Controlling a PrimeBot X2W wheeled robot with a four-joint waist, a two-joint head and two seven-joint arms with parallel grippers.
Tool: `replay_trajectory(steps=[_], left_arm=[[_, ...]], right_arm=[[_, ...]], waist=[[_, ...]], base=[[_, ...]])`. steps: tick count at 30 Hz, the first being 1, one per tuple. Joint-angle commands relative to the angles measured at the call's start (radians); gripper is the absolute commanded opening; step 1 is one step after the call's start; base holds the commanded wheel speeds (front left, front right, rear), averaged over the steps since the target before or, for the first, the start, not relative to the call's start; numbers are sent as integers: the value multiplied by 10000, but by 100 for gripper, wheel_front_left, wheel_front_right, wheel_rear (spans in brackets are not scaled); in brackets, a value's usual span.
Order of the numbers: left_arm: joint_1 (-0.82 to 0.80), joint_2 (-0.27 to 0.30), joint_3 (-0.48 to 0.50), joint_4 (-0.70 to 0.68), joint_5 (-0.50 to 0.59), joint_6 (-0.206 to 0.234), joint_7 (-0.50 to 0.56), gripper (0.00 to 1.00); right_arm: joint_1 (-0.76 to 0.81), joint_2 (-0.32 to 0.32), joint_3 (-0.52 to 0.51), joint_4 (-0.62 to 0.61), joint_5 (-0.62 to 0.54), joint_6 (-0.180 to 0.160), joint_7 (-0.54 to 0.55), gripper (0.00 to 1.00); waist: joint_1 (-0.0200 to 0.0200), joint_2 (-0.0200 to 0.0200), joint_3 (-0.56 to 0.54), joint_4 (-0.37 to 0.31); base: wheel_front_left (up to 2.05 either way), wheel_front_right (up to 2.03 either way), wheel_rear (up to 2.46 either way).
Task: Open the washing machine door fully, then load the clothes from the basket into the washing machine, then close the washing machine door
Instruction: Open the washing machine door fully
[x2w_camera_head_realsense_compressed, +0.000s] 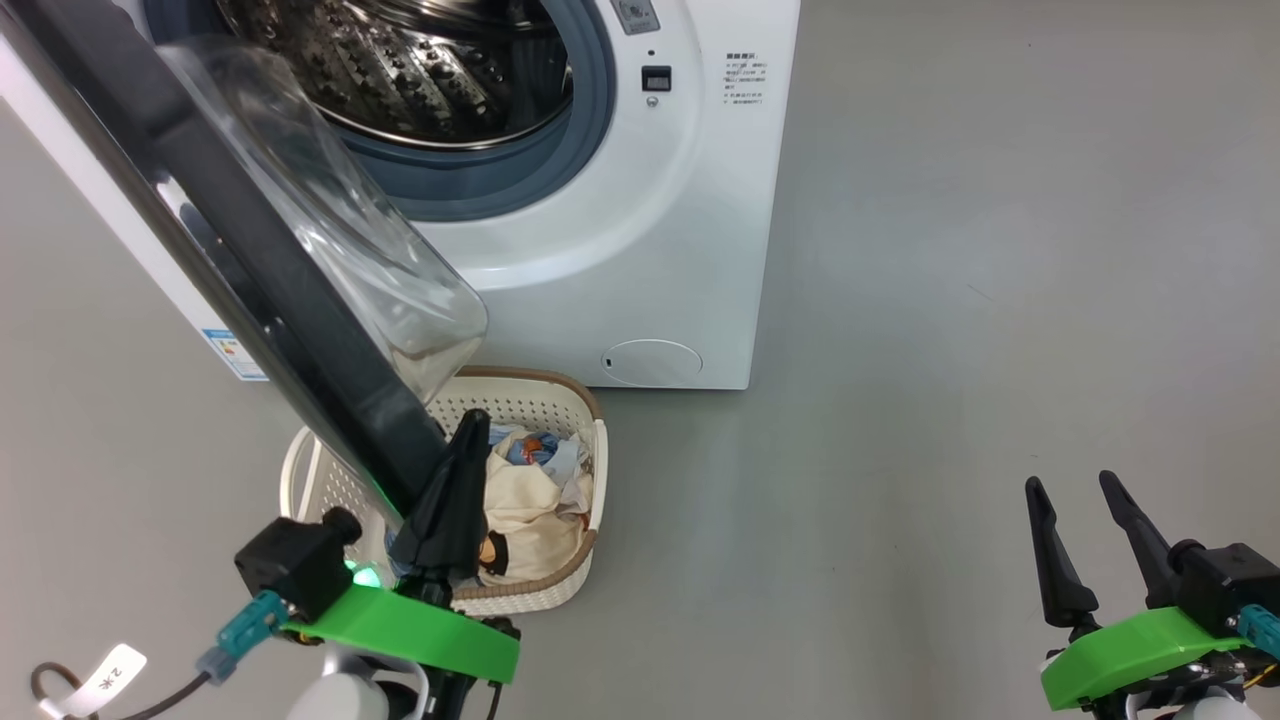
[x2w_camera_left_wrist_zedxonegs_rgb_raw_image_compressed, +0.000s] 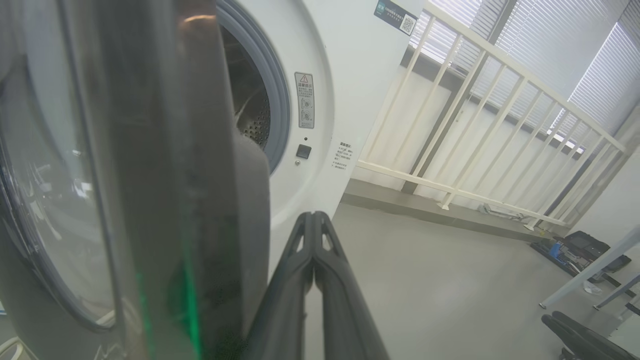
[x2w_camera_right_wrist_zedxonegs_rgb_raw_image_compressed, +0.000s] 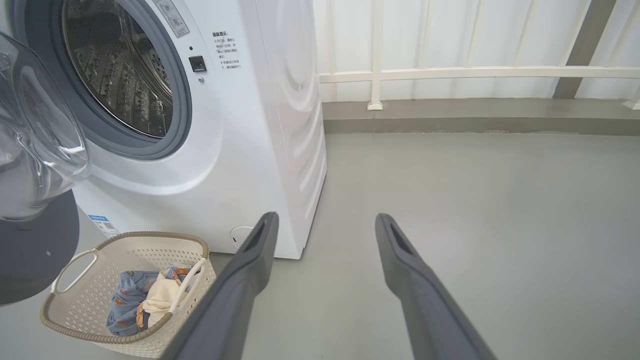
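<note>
The white washing machine (x2w_camera_head_realsense_compressed: 640, 250) stands ahead with its steel drum exposed. Its door (x2w_camera_head_realsense_compressed: 250, 240), black-rimmed with a bulging glass bowl, is swung out edge-on toward me over the basket (x2w_camera_head_realsense_compressed: 560, 595). The cream basket holds the clothes (x2w_camera_head_realsense_compressed: 530, 500), one cream and one light blue with prints. My left gripper (x2w_camera_head_realsense_compressed: 472, 425) is shut with nothing between its fingers and rests against the inner side of the door's lower rim, above the basket. In the left wrist view the door (x2w_camera_left_wrist_zedxonegs_rgb_raw_image_compressed: 150, 175) looms just left of the shut left gripper (x2w_camera_left_wrist_zedxonegs_rgb_raw_image_compressed: 314, 216). My right gripper (x2w_camera_head_realsense_compressed: 1070, 482) stands open over bare floor at the lower right.
A white railing (x2w_camera_right_wrist_zedxonegs_rgb_raw_image_compressed: 450, 74) with a low kerb runs behind and to the right of the machine. Grey floor (x2w_camera_head_realsense_compressed: 1000, 350) stretches right of the machine. Dark gear and metal legs (x2w_camera_left_wrist_zedxonegs_rgb_raw_image_compressed: 585, 250) sit at the far right in the left wrist view.
</note>
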Motion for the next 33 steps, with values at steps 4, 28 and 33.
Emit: replay_trajectory(steps=[4,28,33], left_arm=[[-392,99,645,8,-130,-54,-61,0],[475,99,1606,-27,343,-206,-62,0],[596,99,1828,-119,465,-183,-62,0]], right_arm=[[-250,-125,180,-274,-181,14,-120,100],[-189,-210,159,-414,-218,14,-120,100],[-248,-264,171,-433,-227,14,-120,100]], waist=[[0,0,-16,61],[0,0,-2,863],[0,0,54,1184]], base=[[0,0,0],[0,0,0],[0,0,0]])
